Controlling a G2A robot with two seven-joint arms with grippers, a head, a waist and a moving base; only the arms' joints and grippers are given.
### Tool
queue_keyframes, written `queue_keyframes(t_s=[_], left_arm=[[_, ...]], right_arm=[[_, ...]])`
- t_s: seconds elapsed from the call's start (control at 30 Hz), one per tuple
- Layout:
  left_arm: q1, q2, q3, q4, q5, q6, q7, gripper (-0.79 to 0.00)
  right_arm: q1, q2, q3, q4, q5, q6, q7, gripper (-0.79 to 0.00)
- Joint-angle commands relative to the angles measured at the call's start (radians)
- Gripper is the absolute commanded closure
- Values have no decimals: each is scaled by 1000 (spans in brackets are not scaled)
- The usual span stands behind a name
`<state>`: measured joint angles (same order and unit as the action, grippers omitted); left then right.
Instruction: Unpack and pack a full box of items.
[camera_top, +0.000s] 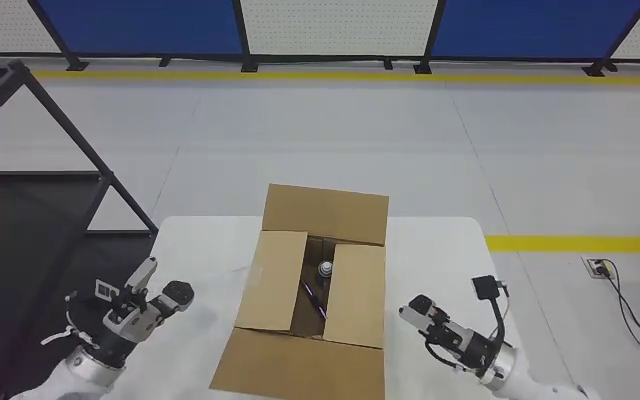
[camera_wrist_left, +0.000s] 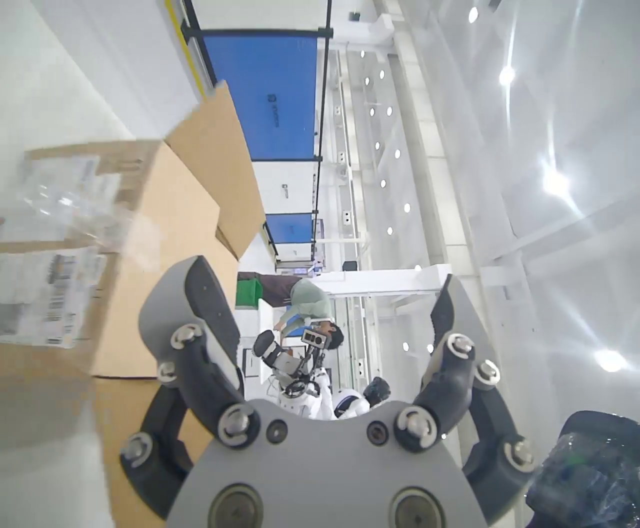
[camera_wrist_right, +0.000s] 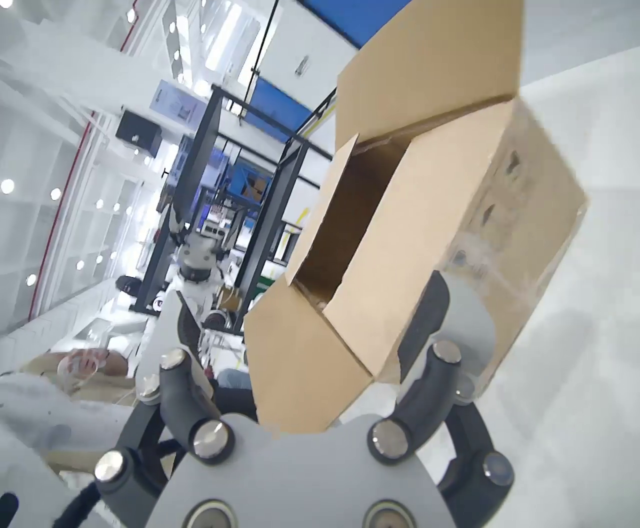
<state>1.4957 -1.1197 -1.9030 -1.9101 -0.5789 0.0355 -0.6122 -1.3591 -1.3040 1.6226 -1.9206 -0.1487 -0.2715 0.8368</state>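
Top view: rectangular corrugated cardboard box (camera_top: 326, 214), flaps open.

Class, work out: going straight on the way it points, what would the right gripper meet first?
Probably the cardboard box: its nearest flap sits straight ahead of the open right gripper, though depth is unclear.

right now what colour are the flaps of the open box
Plain brown, the cardboard box flaps; top view shows them best.
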Motion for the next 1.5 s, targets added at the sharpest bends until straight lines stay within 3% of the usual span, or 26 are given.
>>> queue_keyframes(t_s=[0.0,0.07,0.4,0.7,0.8,0.97,1.2,1.47], left_arm=[[25,4,-59,43,-4,-25,-45,-785],[41,8,-94,72,-10,-43,-90,-785],[41,8,-94,72,-10,-43,-90,-785],[-23,13,-10,122,28,-7,-110,-785],[-46,15,9,127,48,-14,-106,-785],[-67,16,26,128,47,-19,-86,-785],[-83,19,17,139,28,-17,-62,-785],[-79,21,3,140,0,-22,-53,-785]], right_arm=[[0,0,0,0,2,-19,5,-785],[0,0,0,0,2,-19,5,-785],[-10,1,-3,0,34,-28,3,-785],[-101,37,94,23,165,-59,282,-785],[-128,50,109,30,138,-51,357,-785],[-145,60,53,38,105,-27,418,-785],[-90,69,-64,43,66,-10,465,-785],[-52,76,-100,20,284,-95,459,-785]])
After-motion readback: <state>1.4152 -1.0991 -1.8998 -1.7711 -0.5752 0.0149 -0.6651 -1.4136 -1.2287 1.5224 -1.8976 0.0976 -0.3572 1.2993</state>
